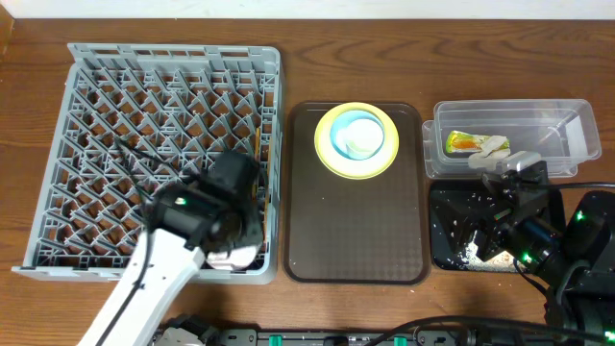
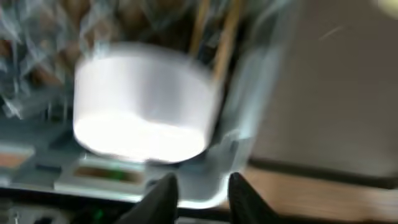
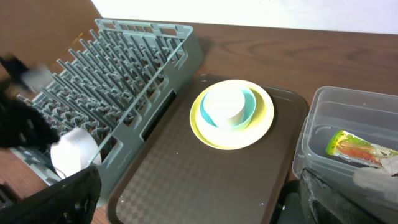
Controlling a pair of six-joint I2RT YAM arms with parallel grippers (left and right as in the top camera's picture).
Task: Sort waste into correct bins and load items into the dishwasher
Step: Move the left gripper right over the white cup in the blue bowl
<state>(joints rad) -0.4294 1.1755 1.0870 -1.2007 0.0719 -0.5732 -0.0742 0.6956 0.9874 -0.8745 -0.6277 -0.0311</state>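
Note:
The grey dishwasher rack (image 1: 106, 115) fills the left of the table. A small white cup (image 2: 143, 106) sits in its near right corner, with the wooden chopsticks (image 2: 217, 37) leaning just behind it. My left gripper (image 2: 202, 193) is moving fast above the cup, its fingers apart with nothing between them; the view is blurred. On the brown tray the yellow plate (image 1: 356, 141) carries the light blue bowl (image 1: 382, 135), with a white bowl (image 1: 360, 135) inside that. The clear tub (image 1: 567, 130) holds the snack wrapper (image 1: 464, 141) and the paper scrap (image 1: 495, 146). My right gripper (image 3: 205, 205) is open wide.
The brown serving tray (image 1: 356, 231) lies between the rack and the bins. The black tray (image 1: 452, 240), in front of the clear tub, has white crumbs (image 1: 473, 252) on it. My right arm (image 1: 577, 240) hangs over it at the table's right edge.

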